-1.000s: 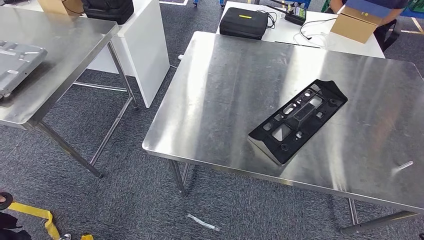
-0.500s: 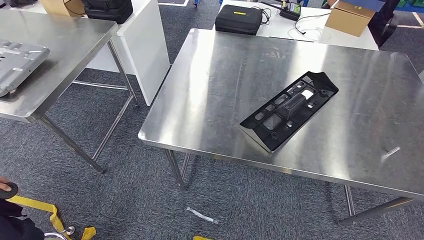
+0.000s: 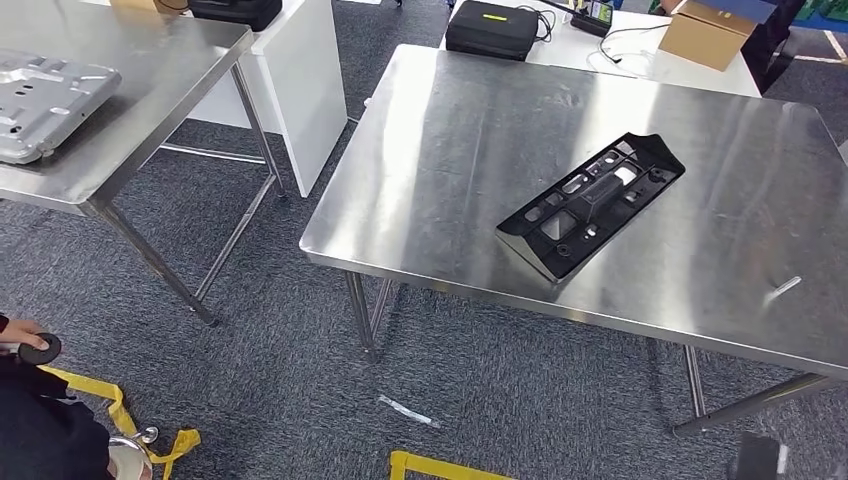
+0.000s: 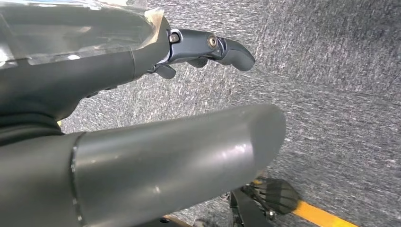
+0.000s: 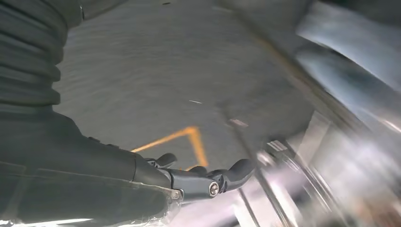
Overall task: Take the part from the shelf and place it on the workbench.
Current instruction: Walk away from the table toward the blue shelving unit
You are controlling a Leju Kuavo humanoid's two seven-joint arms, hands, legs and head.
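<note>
Workbench [image 3: 430, 160]: centre to right of the head view. On it, toward the near right, the part [image 3: 590, 203], lying flat and set diagonally, close to the near edge.

Second steel table [image 3: 150, 70]: left of the workbench, a strip of floor between them. A metal plate [image 3: 45, 90] lies on its left portion.

White table [image 3: 640, 65]: directly behind the workbench. On it a case [image 3: 490, 27] at left, cables [image 3: 625, 55] in the middle, a cardboard box [image 3: 708, 32] at right.

Floor [image 3: 280, 380]: a tape strip [image 3: 440, 467] in front of the workbench.
</note>
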